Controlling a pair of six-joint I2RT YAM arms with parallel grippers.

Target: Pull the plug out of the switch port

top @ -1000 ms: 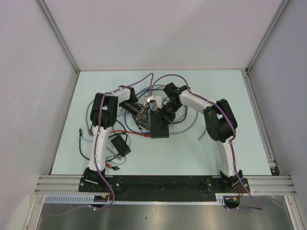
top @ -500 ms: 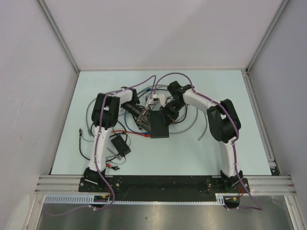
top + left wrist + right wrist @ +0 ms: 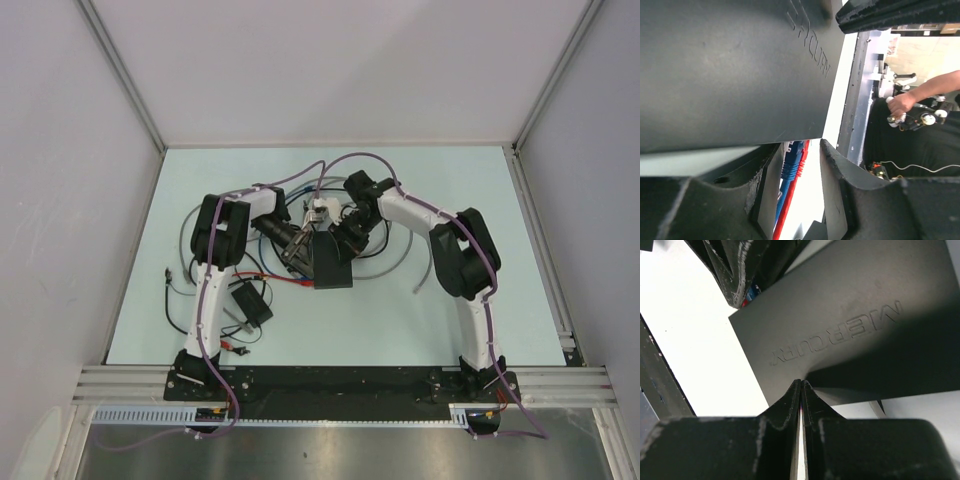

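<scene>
switch: flat dark grey rectangular box [image 3: 333, 265] embossed MERCURY, centre of pale green table [image 3: 450, 300], port row hidden | left gripper [image 3: 801, 150]: box's 10 o'clock, jaws parted, blue cable [image 3: 790, 167] and red cable [image 3: 799, 185] between, daylight beside them | right gripper [image 3: 801, 384]: box's 1 o'clock, fingers pressed together, empty, tips at box edge

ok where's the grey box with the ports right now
In the top view the grey box sits mid-table between the left tool and right tool, red and blue cables at its left.
</scene>
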